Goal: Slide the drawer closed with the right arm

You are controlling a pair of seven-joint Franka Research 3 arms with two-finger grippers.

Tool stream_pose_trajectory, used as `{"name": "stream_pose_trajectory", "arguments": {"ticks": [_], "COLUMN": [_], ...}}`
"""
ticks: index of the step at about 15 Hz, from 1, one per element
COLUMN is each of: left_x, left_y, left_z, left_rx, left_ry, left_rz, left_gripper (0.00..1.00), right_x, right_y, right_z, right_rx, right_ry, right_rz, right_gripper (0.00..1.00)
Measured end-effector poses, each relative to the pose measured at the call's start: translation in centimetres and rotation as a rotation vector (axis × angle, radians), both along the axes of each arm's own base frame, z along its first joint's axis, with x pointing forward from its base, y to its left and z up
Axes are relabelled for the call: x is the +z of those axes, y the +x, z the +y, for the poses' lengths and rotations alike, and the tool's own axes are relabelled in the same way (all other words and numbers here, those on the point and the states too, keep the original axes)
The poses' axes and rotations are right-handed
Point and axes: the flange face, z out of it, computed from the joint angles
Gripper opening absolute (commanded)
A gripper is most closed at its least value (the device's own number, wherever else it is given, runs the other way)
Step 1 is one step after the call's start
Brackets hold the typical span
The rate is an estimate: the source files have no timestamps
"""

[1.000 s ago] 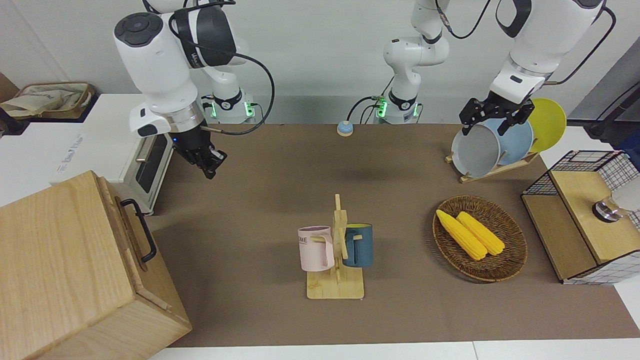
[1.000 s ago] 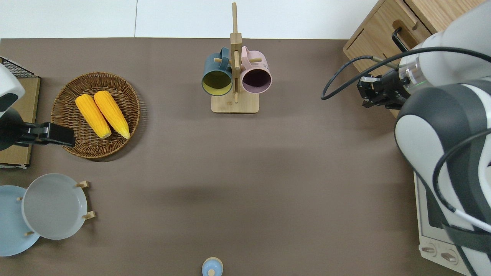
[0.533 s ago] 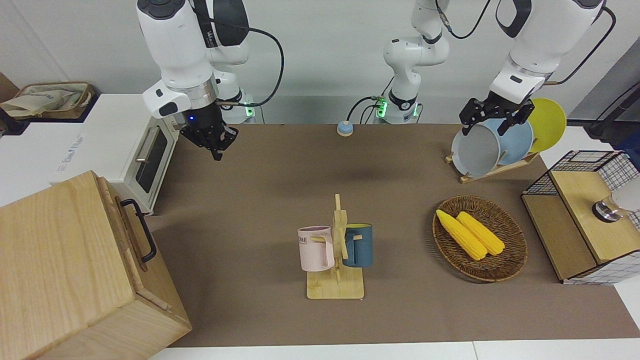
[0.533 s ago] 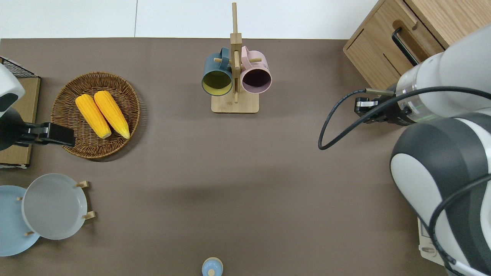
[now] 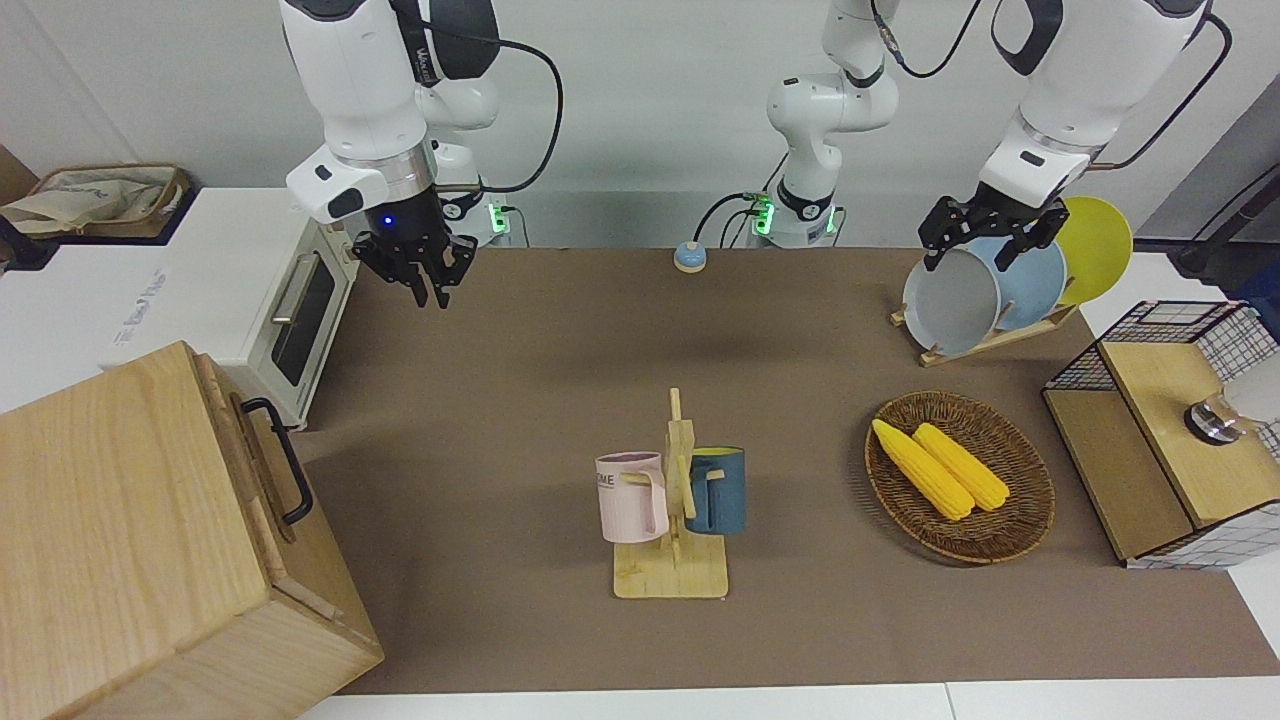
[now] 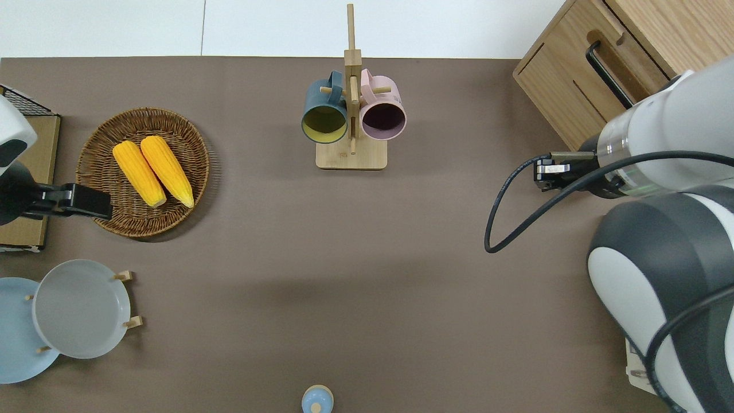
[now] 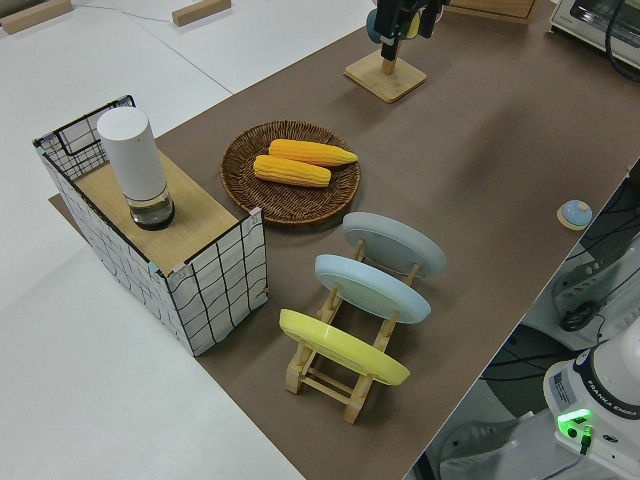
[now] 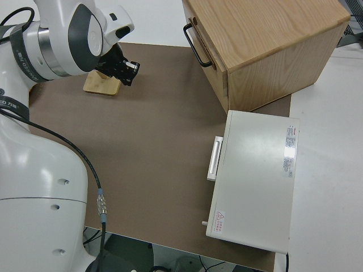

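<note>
1. Light-wood drawer (image 5: pixel 262 455) sits flush in its cabinet (image 5: pixel 130 540), apart from the right gripper (image 5: pixel 430 296), toward the table's farther edge;
2. that gripper hangs over bare mat (image 6: pixel 367 258), fingers parted, empty;
3. left arm parked.

Pink mug (image 5: pixel 632 497): letters "ME" readable, rest hidden. Left arm base (image 7: pixel 600 395): "FRANKA EMIKA". Oven (image 8: pixel 255 180) top labels: too small to read.

Pale, visibly grained wood on the cabinet (image 5: pixel 130 520) and its drawer (image 5: pixel 262 462), matt finish; the loop handle (image 5: pixel 281 460) reads as black metal. The surface (image 5: pixel 520 400) wears matt brown covering. Smooth white casing on the oven (image 8: pixel 255 187), woven wicker on the basket (image 5: pixel 1020 500).
</note>
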Motion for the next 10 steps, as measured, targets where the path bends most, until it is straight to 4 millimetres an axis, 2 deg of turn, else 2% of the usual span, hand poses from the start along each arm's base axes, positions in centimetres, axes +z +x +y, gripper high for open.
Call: {"name": "stream_pose_trajectory", "arguments": {"ticks": [10], "left_x": [0.00], "left_y": [0.00], "left_z": [0.00], "left_rx": [0.000], "left_ry": [0.000], "left_rz": [0.000], "left_gripper": [0.99], "right_x": [0.09], "right_y": [0.13], "right_z": [-0.65], "right_rx": [0.030], "right_ry": [-0.004], "right_rz": [-0.002], "right_gripper": [0.990]}}
